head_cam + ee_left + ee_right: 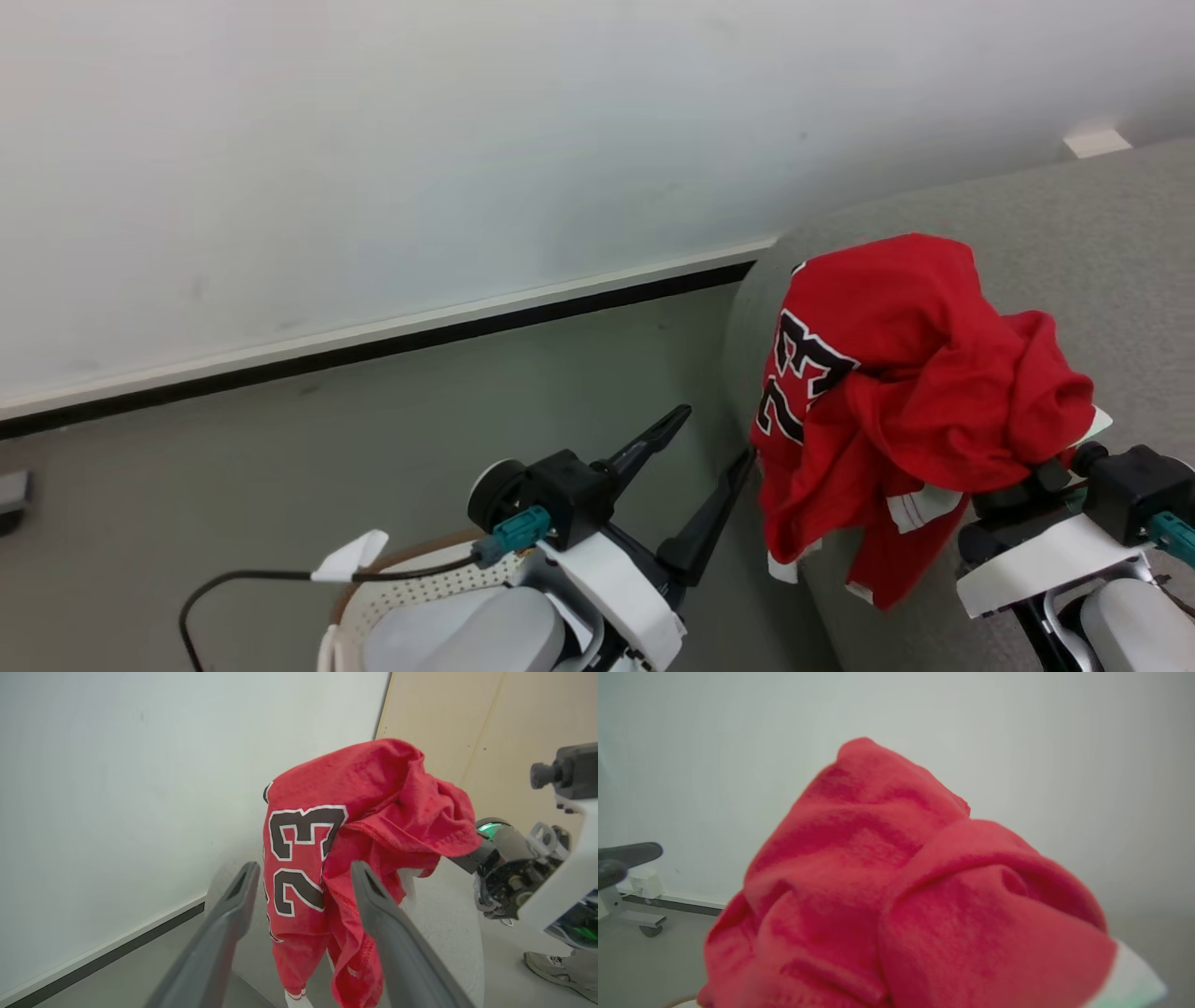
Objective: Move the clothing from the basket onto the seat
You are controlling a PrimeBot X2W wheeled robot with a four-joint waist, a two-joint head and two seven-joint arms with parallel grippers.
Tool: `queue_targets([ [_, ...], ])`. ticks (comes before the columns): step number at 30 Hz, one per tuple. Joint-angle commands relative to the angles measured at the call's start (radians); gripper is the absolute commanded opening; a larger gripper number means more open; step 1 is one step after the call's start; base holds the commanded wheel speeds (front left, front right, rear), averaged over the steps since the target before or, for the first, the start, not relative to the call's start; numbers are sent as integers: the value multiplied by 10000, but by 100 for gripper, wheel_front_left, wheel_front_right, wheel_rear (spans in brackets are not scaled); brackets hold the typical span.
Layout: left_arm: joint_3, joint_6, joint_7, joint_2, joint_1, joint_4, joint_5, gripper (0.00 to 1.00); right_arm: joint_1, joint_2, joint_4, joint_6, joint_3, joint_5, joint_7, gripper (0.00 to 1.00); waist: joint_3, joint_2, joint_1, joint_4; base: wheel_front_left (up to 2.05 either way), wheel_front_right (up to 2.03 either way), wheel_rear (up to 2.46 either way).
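The red jersey with its black 23 hangs bunched in the air, draped over my right gripper, whose fingers are hidden under the cloth; its dark wrist sticks out below. The jersey hangs by the left end of the grey seat, its lower folds over the seat's edge. The cloth covers the lower middle of the right wrist view. My left gripper stands open just left of the jersey, holding nothing. The white perforated basket peeks out at the bottom left, behind my left arm.
A white wall with a dark baseboard runs behind, above the grey floor. A person's shoe stands on the floor at the lower right of the left wrist view. A wheeled base sits by the wall.
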Motion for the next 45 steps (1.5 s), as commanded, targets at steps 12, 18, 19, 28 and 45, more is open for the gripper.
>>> queue_targets([
  [12,-56,-167,-8,-69,61,274,281,100,301,-112,-370,-22,-338,66,-38,0,226,-1,0,-1464,0,0,0],
  [18,-141,-196,-7,-88,-110,351,310,100,-283,-428,-231,-22,-307,254,-38,0,534,-1,0,-1471,0,0,0],
  [19,-160,-203,-7,-80,-150,375,326,100,-455,-503,-162,-22,-277,346,-20,0,640,-1,0,-1444,0,0,0],
  [28,-395,-241,49,179,-809,472,362,100,-3257,-2118,760,-22,43,1154,832,0,2247,-1,0,-770,0,0,0],
  [45,-393,-176,169,643,-2197,-31,625,100,-7140,-4483,3694,-22,-419,2095,1924,0,5273,-1,0,981,0,0,0],
])
